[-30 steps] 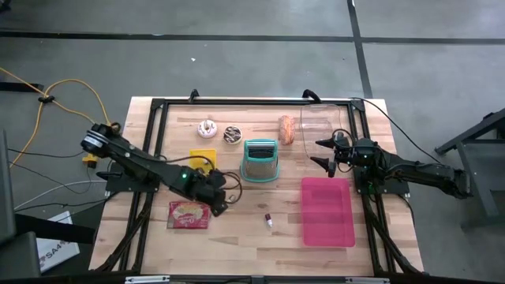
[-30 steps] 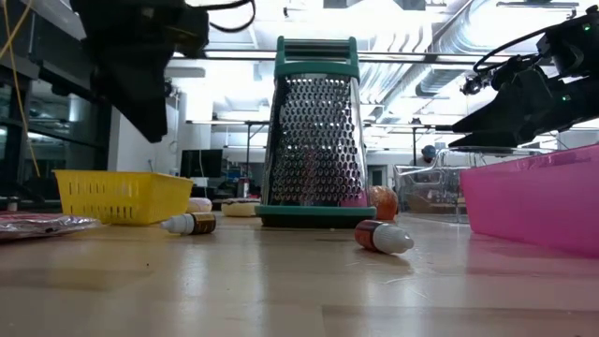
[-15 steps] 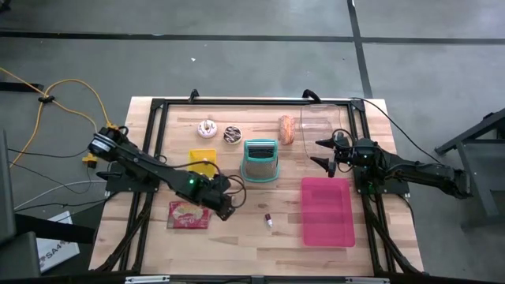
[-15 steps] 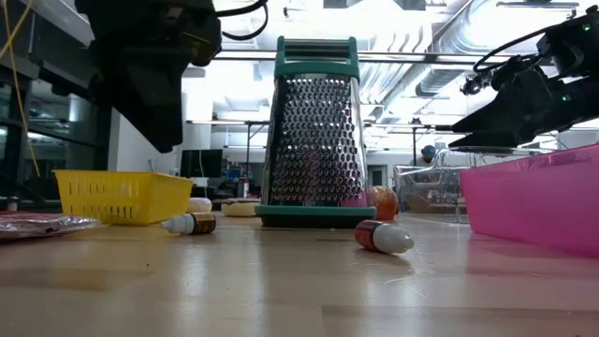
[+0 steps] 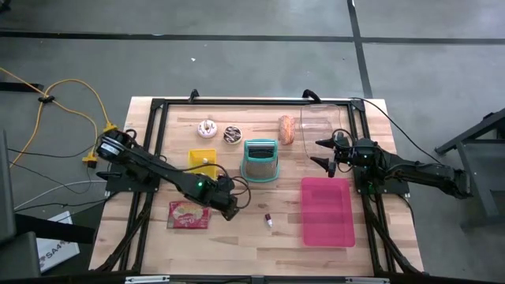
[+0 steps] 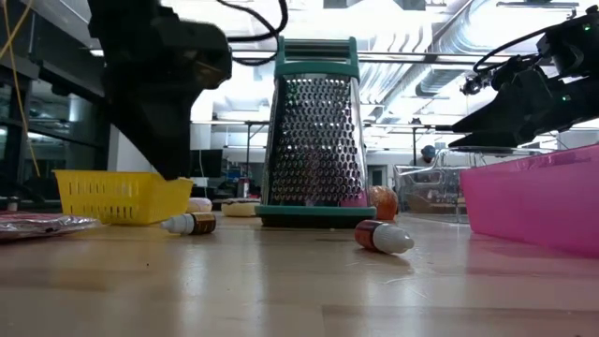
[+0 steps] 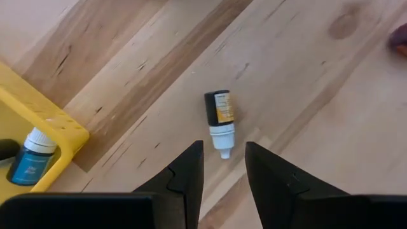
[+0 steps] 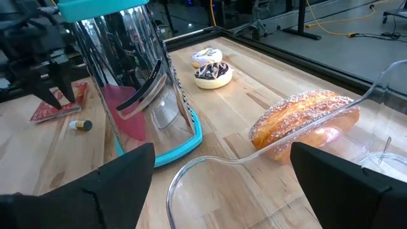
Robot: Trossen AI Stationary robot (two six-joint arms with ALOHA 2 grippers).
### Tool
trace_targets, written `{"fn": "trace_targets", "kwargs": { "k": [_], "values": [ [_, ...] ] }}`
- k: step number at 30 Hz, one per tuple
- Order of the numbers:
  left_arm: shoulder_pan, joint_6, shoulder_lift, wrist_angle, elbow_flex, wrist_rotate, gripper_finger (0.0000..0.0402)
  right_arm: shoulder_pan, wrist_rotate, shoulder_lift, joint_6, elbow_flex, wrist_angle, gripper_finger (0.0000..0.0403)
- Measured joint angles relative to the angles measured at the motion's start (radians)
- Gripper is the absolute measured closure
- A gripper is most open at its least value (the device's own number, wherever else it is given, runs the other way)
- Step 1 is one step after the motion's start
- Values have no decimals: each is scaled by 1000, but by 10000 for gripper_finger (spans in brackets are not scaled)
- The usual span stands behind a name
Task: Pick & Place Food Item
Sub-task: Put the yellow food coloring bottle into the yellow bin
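The left gripper [image 7: 222,166] hovers, fingers parted (holding nothing), over a small cylindrical bottle [image 7: 220,119] lying on the wooden table [image 7: 299,76].

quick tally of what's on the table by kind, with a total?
Donuts: 2
Bread roll: 1
Grater: 1
Yellow basket: 1
Pink tray: 1
Clear container: 1
Red snack packet: 1
Small bottles: 4
Total: 12
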State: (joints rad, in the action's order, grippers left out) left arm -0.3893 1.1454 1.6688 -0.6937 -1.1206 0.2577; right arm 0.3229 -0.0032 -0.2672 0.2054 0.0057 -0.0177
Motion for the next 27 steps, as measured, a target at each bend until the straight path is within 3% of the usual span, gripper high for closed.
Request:
{"fn": "trace_targets", "kwargs": {
  "k": [27],
  "values": [
    [1, -17, 98, 69, 1, -19, 292, 0, 0, 0, 0, 0, 1, 46]
  ]
}}
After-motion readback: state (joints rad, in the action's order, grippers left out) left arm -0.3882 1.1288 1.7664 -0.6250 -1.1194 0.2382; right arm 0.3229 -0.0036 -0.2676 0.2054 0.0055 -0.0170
